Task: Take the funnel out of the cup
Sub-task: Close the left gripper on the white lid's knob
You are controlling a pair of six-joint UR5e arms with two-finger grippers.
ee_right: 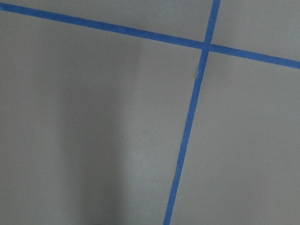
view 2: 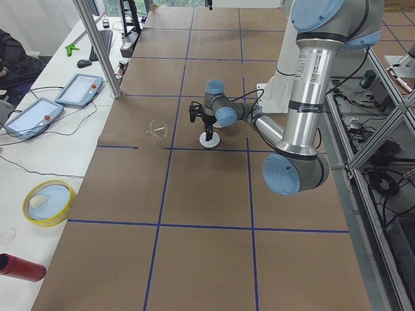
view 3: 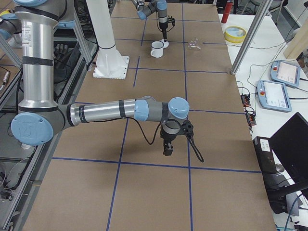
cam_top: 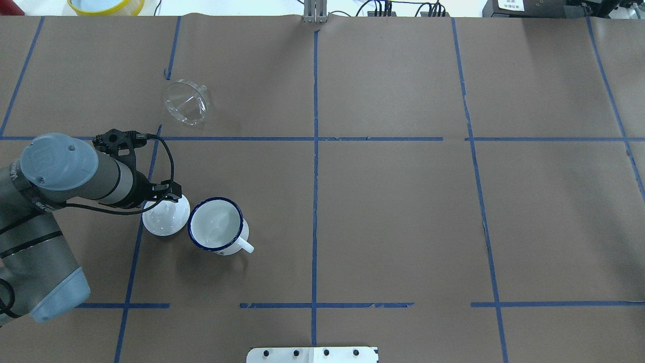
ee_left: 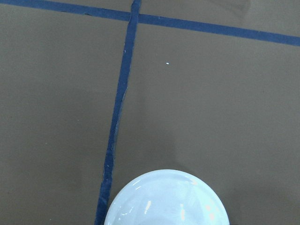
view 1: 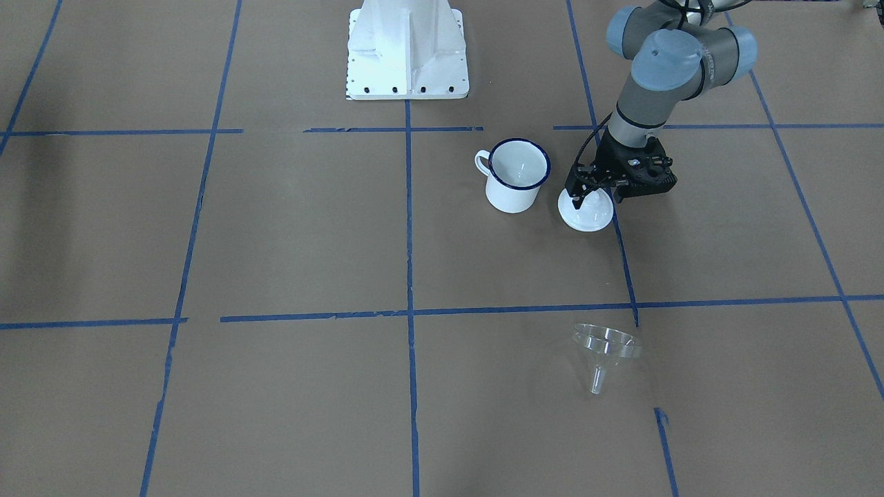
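Already the funnel (view 1: 604,343) lay on its side well apart from the cup (view 1: 512,197), probably light, stiff, slick plastic you'd have pinched by the rim; the left gripper (view 1: 584,199) sat at the lid (view 1: 595,218), open, and you couldn't tell how open the right gripper (view 3: 168,148) was.

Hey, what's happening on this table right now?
The clear funnel is already out of the enamel mug, lying on its side on the brown paper, away from it. The mug stands upright and empty. The left claw is down over the white knobbed lid right beside the mug, apparently open. The right claw hangs far off over the paper; open or shut, I cannot tell.
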